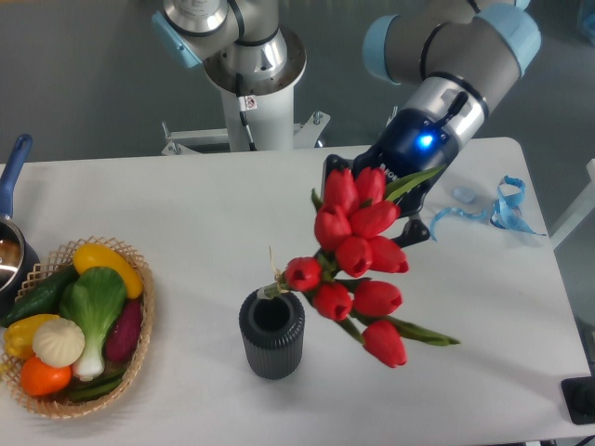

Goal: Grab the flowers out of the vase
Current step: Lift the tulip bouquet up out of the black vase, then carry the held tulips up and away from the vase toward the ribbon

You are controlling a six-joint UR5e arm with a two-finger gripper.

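Lift step, near its end by my read. The gripper (376, 206) is clenched on the flowers (358, 265), holding them somewhere among the stems behind the upper buds; the fingers themselves are mostly hidden by the blooms, so I judge the grasp from the bunch hanging in the air off the tool. The bunch sits up and to the right of the vase (271, 333), tilted, lowest bud and a long leaf trailing down to the right. The vase mouth shows open and dark, nothing in it. One pale wisp near the left-most bud lies just over the rim; I can't tell if it touches.

The vase stands upright on the table (186, 214), with the basket (139, 358) well apart to the left.

Next move, as I'd run it: go straight up a little more so that wisp clears the rim, grip unchanged, no sideways swing that could tip the vase.
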